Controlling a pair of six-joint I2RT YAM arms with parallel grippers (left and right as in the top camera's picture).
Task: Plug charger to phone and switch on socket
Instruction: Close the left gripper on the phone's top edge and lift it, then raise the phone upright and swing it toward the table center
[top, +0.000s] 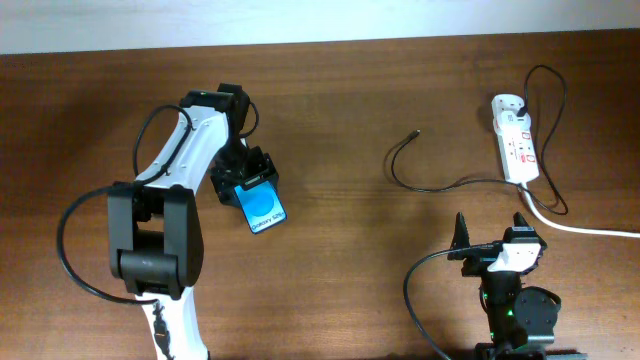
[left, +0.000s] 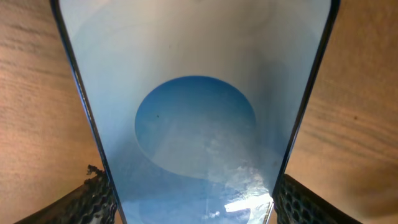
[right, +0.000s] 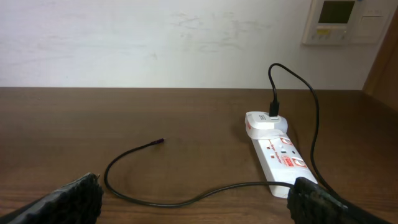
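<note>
The phone with its bright blue screen and darker oval sits in my left gripper, tilted, left of the table's middle. In the left wrist view the phone fills the frame, with both fingers pressed on its edges. The black charger cable loops on the table, its small plug tip free; it also shows in the right wrist view with the tip. The white power strip, the socket, lies at the right, also in the right wrist view. My right gripper is open and empty, near the front edge.
A thick white cord runs from the power strip off the right edge. A white wall with a thermostat panel stands behind the table. The left arm's black cable loops at the left.
</note>
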